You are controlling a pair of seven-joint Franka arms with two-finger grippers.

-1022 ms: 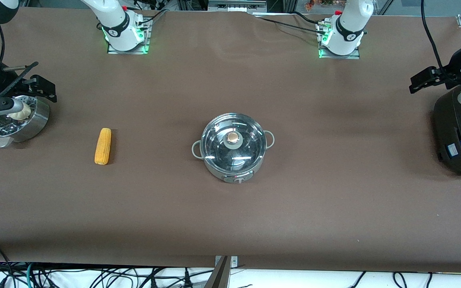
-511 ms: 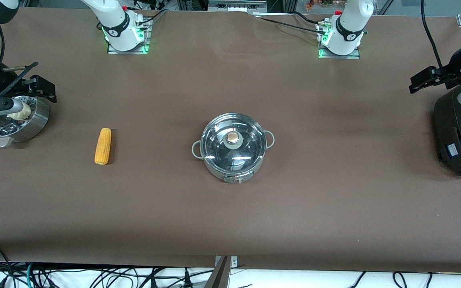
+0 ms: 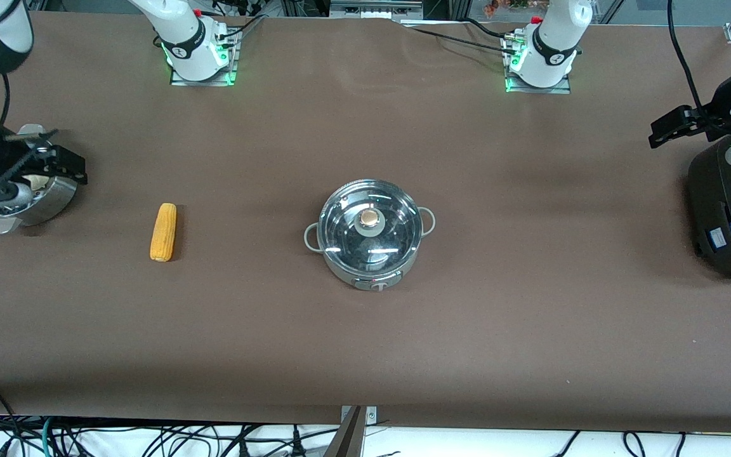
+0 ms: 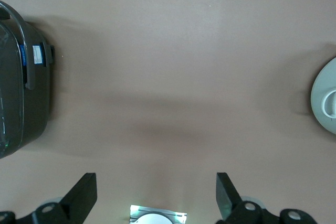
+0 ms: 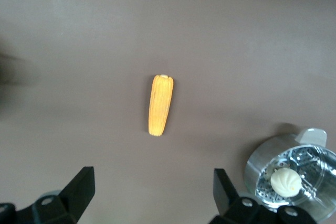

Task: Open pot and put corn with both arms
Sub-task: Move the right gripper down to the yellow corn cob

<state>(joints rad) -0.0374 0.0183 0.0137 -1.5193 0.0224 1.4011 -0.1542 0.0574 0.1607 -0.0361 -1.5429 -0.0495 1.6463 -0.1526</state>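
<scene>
Steel and glass sit mid-table: the pot (image 3: 369, 233) stands with its glass lid (image 3: 369, 226) closed on it, the tan knob (image 3: 370, 219) at the lid's centre, a small grey loop handle at each side and its front knob turned toward the front camera. Toward the right arm's end of the table lies the corn (image 3: 163, 231), a yellow-orange cob flat on the brown table (image 3: 365, 343), well apart from the pot and touching nothing; the right wrist view shows it too (image 5: 160, 105). At that same end stands a perforated steel steamer basket (image 3: 54, 193) with a white bun (image 5: 286, 181) inside. The right gripper (image 3: 54, 162) hangs over the steamer basket's rim, its fingers (image 5: 81, 187) spread wide with nothing between them. At the left arm's end a large black rice cooker (image 3: 730, 209) stands on the table, and the left gripper (image 3: 679, 124) hovers high beside it, jaws likewise wide apart and empty, its fingers (image 4: 84, 192) framing only bare cloth in the left wrist view. Neither gripper touches the pot or the corn.
</scene>
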